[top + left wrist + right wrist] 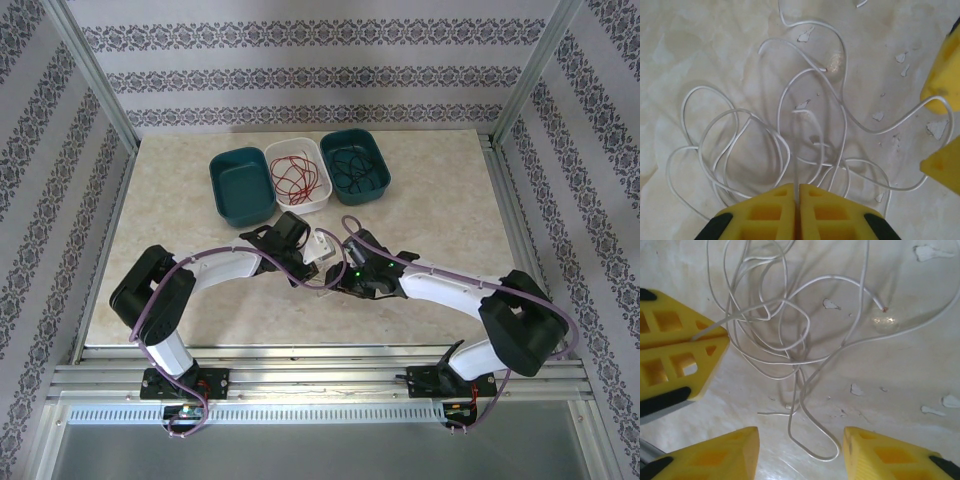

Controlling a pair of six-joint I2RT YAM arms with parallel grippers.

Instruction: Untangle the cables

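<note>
White cable (870, 131) lies tangled in loose loops on the bench (170, 250) between both arms; left gripper (799, 187) is pinched tight on one strand, right gripper (802, 432) stands partly apart astride a loop.

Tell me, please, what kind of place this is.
Likely a robot test cell: patterned panels in a metal frame enclose the table, and two robot arms are bolted at its near edge.

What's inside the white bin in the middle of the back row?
Loose loops of red cable lie in the white bin, and its pale floor shows between them. Anything beneath the loops is covered, and the cable's ends are too small to make out.
</note>
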